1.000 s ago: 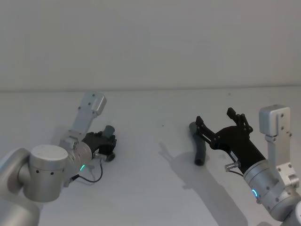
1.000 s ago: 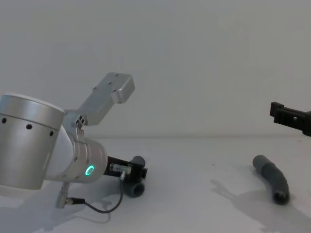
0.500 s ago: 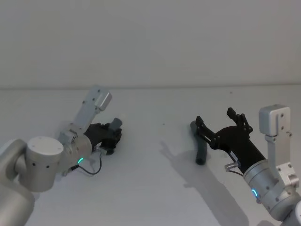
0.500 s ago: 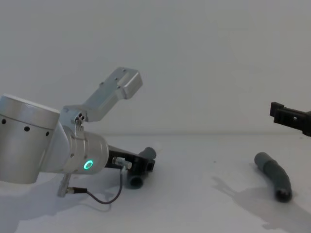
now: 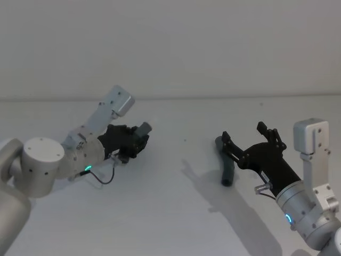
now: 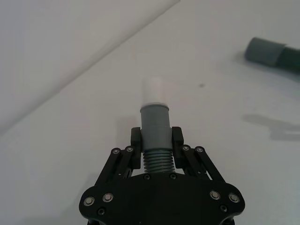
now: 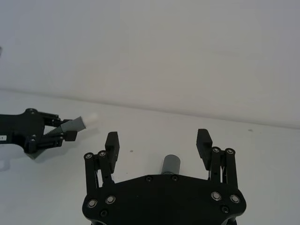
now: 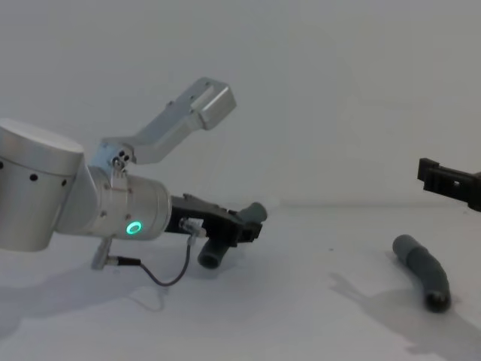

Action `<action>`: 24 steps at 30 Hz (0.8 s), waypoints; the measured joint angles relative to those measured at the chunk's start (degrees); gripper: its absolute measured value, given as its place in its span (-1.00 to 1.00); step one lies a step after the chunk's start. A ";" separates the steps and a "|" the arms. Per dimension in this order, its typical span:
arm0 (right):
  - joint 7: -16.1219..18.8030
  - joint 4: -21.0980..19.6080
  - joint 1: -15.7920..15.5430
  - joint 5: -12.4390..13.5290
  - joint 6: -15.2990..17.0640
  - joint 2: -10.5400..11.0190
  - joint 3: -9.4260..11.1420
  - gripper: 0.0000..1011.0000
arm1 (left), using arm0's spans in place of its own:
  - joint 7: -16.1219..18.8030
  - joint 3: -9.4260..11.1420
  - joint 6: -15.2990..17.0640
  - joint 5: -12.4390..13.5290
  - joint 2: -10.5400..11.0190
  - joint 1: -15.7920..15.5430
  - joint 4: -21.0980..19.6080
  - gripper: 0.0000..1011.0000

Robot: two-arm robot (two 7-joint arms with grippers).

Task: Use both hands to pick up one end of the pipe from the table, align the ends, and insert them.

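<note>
My left gripper [image 5: 132,143] is shut on one dark grey pipe piece [image 6: 154,125] and holds it above the white table [image 5: 160,213]. Its narrow white tip [image 6: 153,91] points away from the fingers. In the chest view this piece [image 8: 216,251] hangs tilted in the left gripper [image 8: 242,226]. The other grey piece [image 5: 227,165] lies on the table at the right, hollow mouth [image 8: 435,302] towards me. My right gripper [image 5: 243,132] hovers open above it without touching; its fingers [image 7: 112,140] have nothing between them.
A pale wall [image 5: 170,48] rises behind the table's far edge. The right wrist view shows the left gripper [image 7: 61,131] farther off with its piece. White table stretches between the two arms.
The left gripper has lifted its pipe piece off the table and carried it forward and toward the middle. The right gripper and the lying piece have stayed where they were.
</note>
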 joint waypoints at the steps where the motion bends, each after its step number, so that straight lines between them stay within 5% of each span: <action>1: 0.00 0.00 0.00 0.00 0.00 0.00 0.00 0.98 | -0.60 0.11 -0.49 0.07 0.07 -0.19 0.12 -0.32; 24: 0.00 0.00 0.00 0.00 0.00 0.00 0.00 0.98 | -19.06 4.80 -13.22 0.02 4.31 -7.95 2.02 -0.32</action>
